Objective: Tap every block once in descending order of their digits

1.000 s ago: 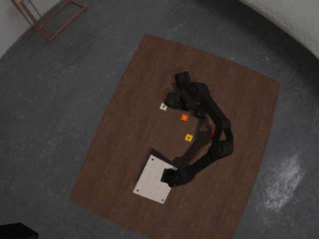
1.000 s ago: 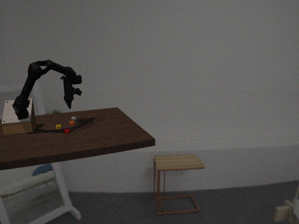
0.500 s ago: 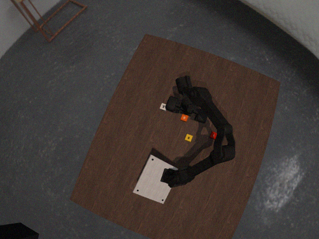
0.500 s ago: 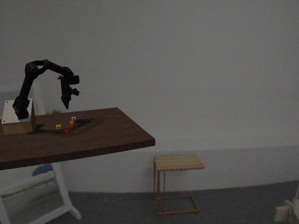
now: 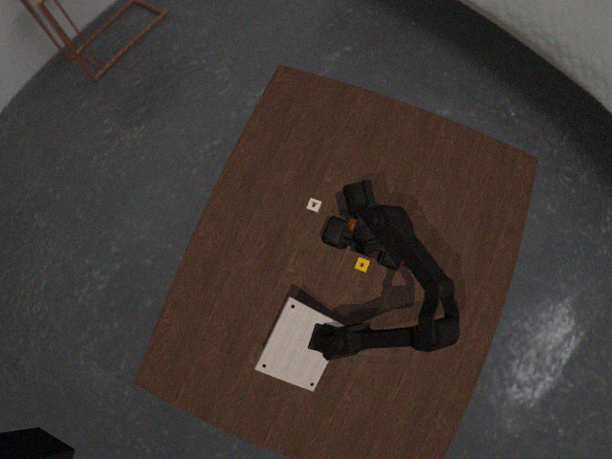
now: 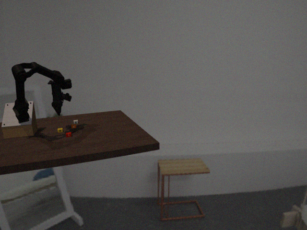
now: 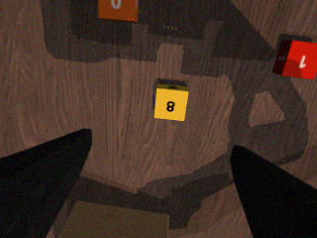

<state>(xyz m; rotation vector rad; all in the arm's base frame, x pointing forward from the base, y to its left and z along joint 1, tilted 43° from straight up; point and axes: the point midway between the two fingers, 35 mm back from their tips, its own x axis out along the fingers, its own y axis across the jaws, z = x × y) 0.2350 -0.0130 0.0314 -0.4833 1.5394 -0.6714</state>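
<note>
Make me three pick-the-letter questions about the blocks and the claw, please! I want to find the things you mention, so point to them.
1. Which block is nearest the middle of the wrist picture?
A) red
B) yellow
C) white

2. How many blocks are on the table?
A) two
B) six
C) four

3. How is the claw?
A) open
B) shut tight
C) squeezing a block

Answers:
1: B, the yellow block [image 5: 361, 264] [image 6: 60, 130] [image 7: 170, 104] is there, showing an 8.
2: C, the outside view shows it with the white block [image 5: 314, 205] [image 6: 75, 121], orange block [image 5: 352, 226] [image 6: 74, 126] [image 7: 118, 10] and red block [image 6: 68, 134] [image 7: 301, 60].
3: A, the claw [image 6: 59, 114] [image 7: 161, 144] has a wide gap between its tips.
</note>
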